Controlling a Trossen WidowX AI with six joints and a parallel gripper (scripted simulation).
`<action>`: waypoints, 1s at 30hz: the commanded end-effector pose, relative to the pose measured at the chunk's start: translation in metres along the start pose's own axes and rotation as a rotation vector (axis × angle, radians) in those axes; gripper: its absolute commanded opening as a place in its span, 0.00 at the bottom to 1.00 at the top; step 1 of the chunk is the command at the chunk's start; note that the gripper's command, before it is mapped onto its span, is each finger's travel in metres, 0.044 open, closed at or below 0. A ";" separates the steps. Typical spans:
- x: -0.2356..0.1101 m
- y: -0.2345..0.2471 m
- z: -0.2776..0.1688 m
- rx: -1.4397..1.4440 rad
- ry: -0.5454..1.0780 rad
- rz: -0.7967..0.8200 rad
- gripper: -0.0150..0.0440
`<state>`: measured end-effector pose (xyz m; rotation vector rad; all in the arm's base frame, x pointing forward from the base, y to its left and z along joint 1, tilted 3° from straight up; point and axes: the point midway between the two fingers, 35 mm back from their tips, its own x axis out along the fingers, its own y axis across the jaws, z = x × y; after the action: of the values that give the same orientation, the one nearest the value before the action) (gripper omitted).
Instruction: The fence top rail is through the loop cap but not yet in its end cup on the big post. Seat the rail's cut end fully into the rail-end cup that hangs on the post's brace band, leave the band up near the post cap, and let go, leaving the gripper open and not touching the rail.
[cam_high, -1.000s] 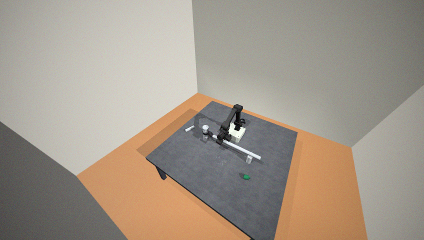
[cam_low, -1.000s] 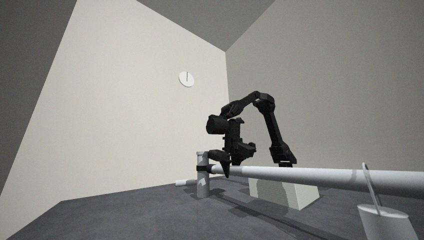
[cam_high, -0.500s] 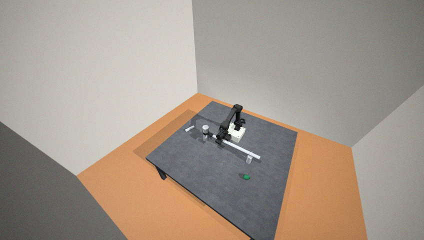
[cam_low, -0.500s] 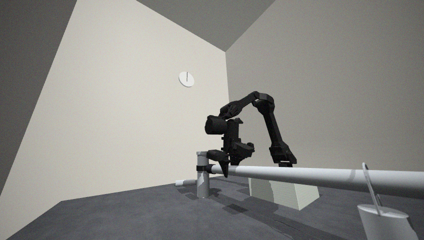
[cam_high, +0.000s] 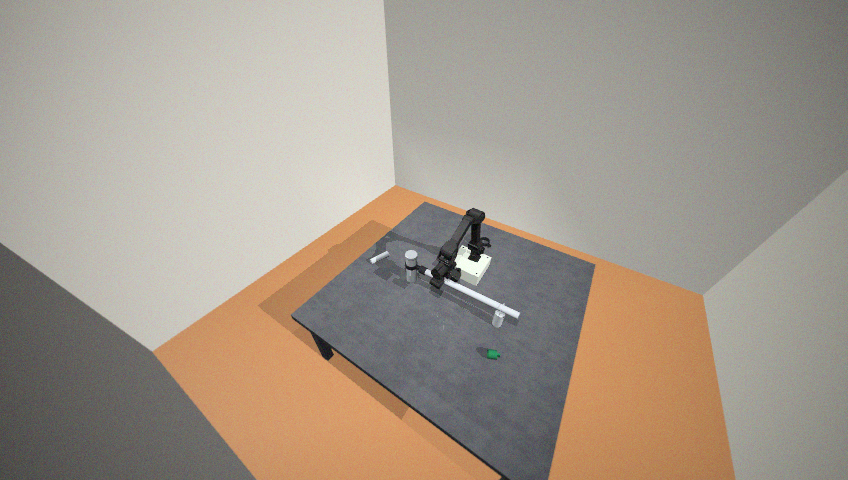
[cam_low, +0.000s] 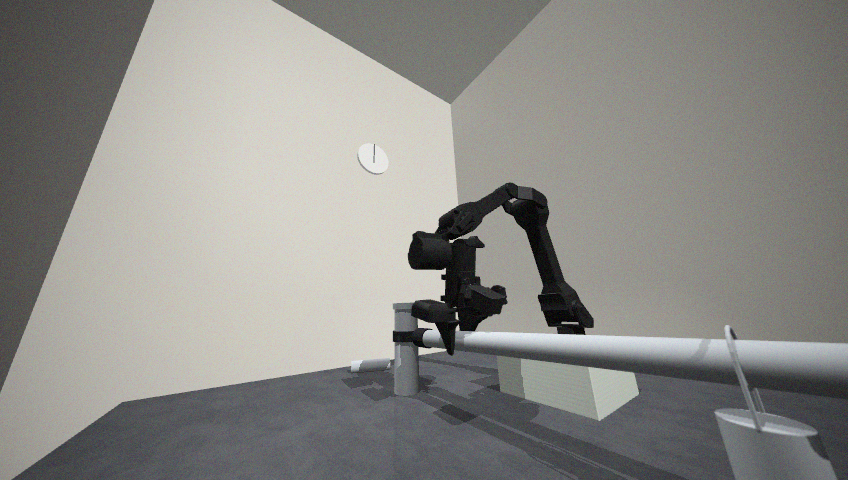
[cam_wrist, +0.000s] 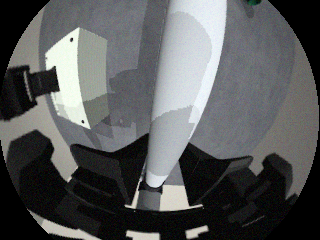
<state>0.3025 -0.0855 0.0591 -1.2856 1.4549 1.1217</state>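
The long white top rail (cam_high: 476, 295) (cam_low: 624, 352) (cam_wrist: 190, 54) lies level above the table. It runs through the thin wire loop cap (cam_low: 737, 363) on the small grey post (cam_high: 498, 319) (cam_low: 767, 446). Its cut end meets the dark rail-end cup (cam_low: 420, 337), which hangs on the black brace band (cam_low: 404, 336) on the upper part of the big grey post (cam_high: 410, 266) (cam_low: 405, 362). I cannot tell how deep the end sits in the cup. My gripper (cam_high: 436, 281) (cam_low: 455, 341) (cam_wrist: 163, 138) is shut on the rail close to the cup.
The arm's white base block (cam_high: 476, 270) (cam_low: 565, 383) (cam_wrist: 76, 76) stands just behind the rail. A short white tube (cam_high: 378, 256) (cam_low: 368, 364) lies beyond the big post. A small green object (cam_high: 491, 354) lies on the dark table (cam_high: 416, 368).
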 end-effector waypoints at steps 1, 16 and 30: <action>-0.001 0.000 0.000 0.001 0.001 -0.003 0.25; -0.009 -0.001 0.005 0.000 0.000 -0.002 0.83; -0.050 0.001 0.029 -0.009 -0.002 0.001 1.00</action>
<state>0.3065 -0.0480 0.0967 -1.2900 1.4513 1.1301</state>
